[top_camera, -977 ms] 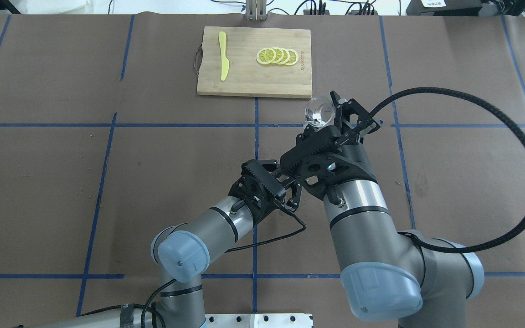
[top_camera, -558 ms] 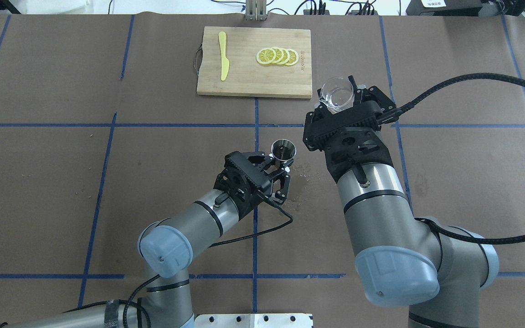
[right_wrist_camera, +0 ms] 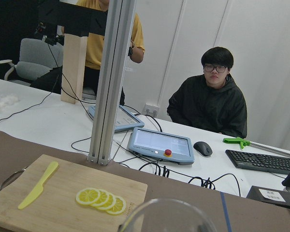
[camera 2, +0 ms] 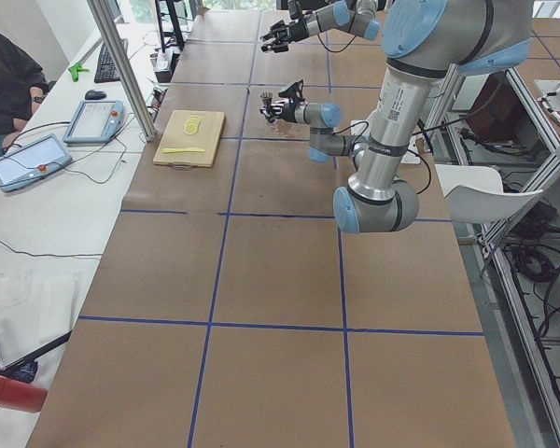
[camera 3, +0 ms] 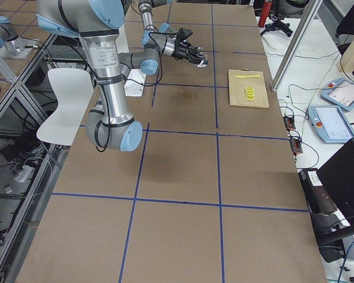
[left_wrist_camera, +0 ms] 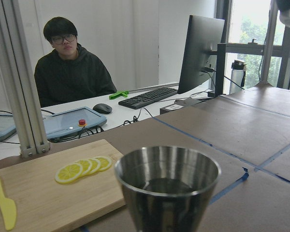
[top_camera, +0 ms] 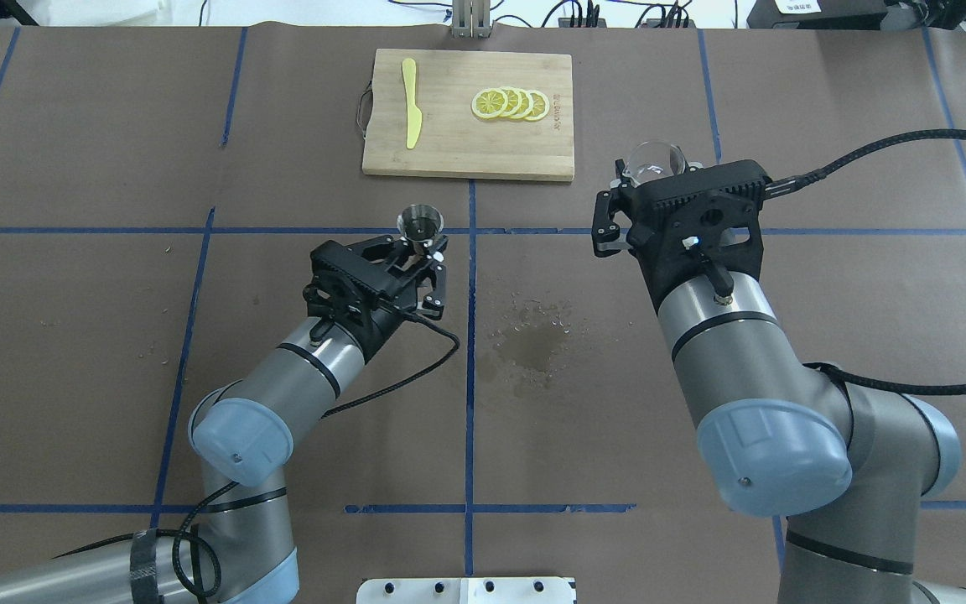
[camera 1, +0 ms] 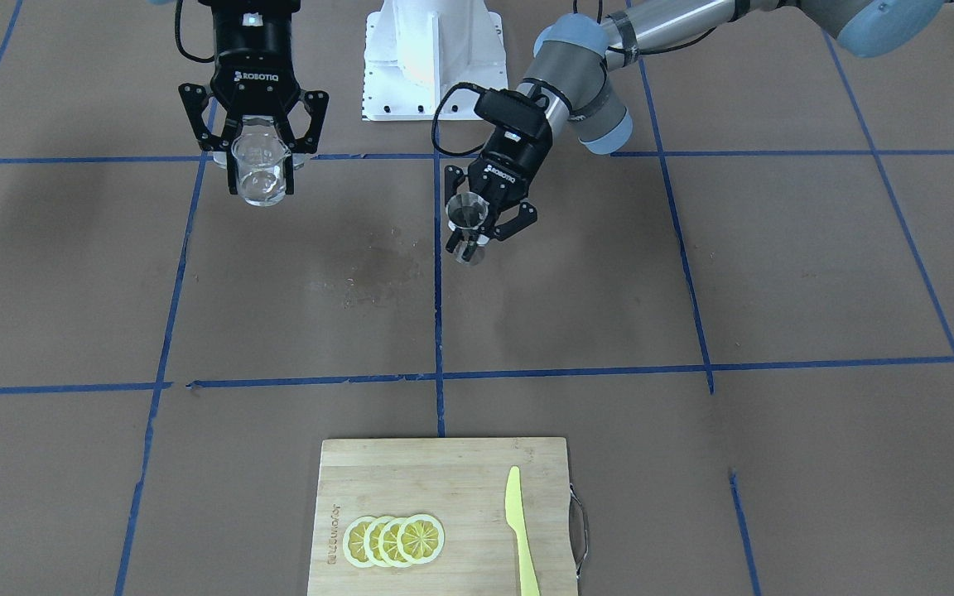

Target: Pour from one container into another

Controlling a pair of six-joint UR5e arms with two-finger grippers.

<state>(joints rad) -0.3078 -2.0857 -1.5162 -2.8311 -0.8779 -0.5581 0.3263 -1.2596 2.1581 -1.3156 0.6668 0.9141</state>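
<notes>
While both cups hang clear of the tabletop, you have nothing lined up for a pour yet. Closest to the robot's base, a wet patch with scattered drops darkens the paper between the two arms. Just past it and to its left, the left end effector pinches a small metal cup low on its body, mouth up. The left wrist view suggests a little liquid sits low inside.

Farther out and well off to the right, the right end effector is clamped around a clear glass, also upright. I cannot tell whether the glass holds anything. So the glass lies to the right of the metal cup and a bit farther from the robot, well apart.

To pour, you would need to close that sideways gap and bring one rim over the other mouth before tipping. Tip too early and the liquid lands on the tabletop. Beyond both cups, the cutting board carries lemon slices and a yellow knife.
</notes>
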